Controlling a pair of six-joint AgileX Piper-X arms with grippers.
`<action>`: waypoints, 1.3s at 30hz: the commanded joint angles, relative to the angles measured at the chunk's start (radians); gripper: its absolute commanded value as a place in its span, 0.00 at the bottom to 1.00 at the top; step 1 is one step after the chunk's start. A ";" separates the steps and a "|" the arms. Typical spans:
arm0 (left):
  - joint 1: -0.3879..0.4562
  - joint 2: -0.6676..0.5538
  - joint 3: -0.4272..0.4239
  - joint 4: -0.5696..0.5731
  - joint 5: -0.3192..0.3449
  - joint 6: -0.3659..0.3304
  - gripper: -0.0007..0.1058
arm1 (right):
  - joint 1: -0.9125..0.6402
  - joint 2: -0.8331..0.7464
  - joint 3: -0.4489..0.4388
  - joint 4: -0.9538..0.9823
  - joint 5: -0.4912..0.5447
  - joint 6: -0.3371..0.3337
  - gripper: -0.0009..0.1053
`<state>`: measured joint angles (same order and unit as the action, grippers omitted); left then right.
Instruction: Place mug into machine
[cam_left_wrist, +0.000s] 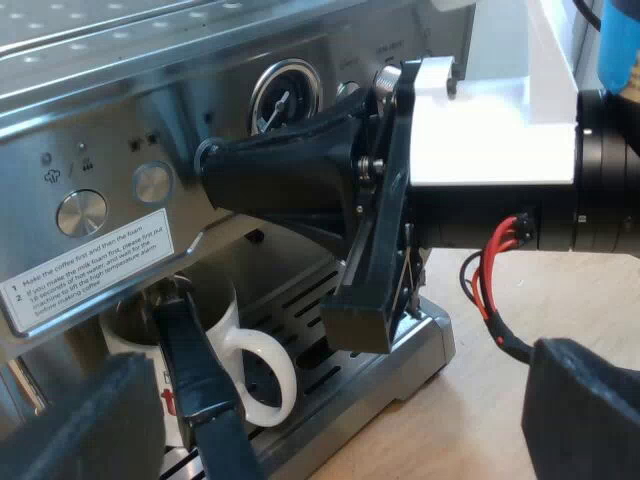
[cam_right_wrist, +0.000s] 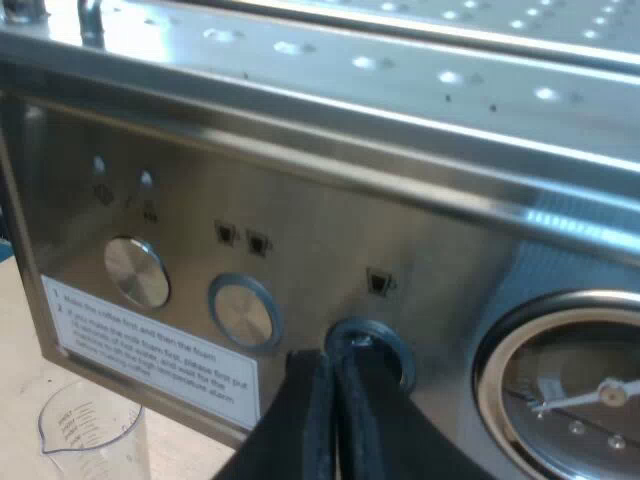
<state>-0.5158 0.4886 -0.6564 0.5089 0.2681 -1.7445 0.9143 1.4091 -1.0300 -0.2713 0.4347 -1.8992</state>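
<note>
Your left jaws stand wide: their black fingers (cam_left_wrist: 70, 430) sit well apart and hold nothing, and the machine's front lies beyond the gap. Your right jaws are closed. Their two black fingers (cam_right_wrist: 310, 420) are pressed together with only a hairline slit between them. The tips touch a round blue-ringed button (cam_right_wrist: 385, 345) on the panel of the brushed stainless-steel espresso machine (cam_right_wrist: 400, 230), near the round pressure gauge (cam_right_wrist: 570, 390). In the left wrist view those closed fingers (cam_left_wrist: 270, 170) reach the same panel just beside the gauge (cam_left_wrist: 285, 95).

The white ceramic mug (cam_left_wrist: 228, 322) is already in the machine. It stands upright on the slotted metal drip tray (cam_left_wrist: 425, 345), and its loop handle points toward the tray's near edge. A glossy dark handle (cam_left_wrist: 200, 390) juts out over the mug's near side.

Farther along the panel are a second round button (cam_right_wrist: 240, 312), a metal knob (cam_right_wrist: 137, 270) and a white instruction sticker (cam_right_wrist: 150, 345). A clear measuring glass (cam_right_wrist: 90, 430) stands on the wooden worktop (cam_right_wrist: 20, 340), near the machine.
</note>
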 joint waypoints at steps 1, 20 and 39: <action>-0.005 -0.002 -0.010 -0.014 -0.001 -0.002 0.75 | -0.004 -0.001 -0.014 -0.017 0.003 -0.003 0.01; -0.005 -0.002 -0.010 -0.014 -0.001 -0.002 0.75 | -0.004 0.026 -0.014 -0.059 0.053 -0.003 0.01; -0.005 -0.002 -0.010 -0.014 -0.001 -0.002 0.75 | -0.007 0.030 -0.014 -0.082 0.192 -0.010 0.01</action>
<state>-0.5158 0.4886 -0.6564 0.5089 0.2681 -1.7445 0.9294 1.4365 -1.0327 -0.3263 0.5509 -1.9010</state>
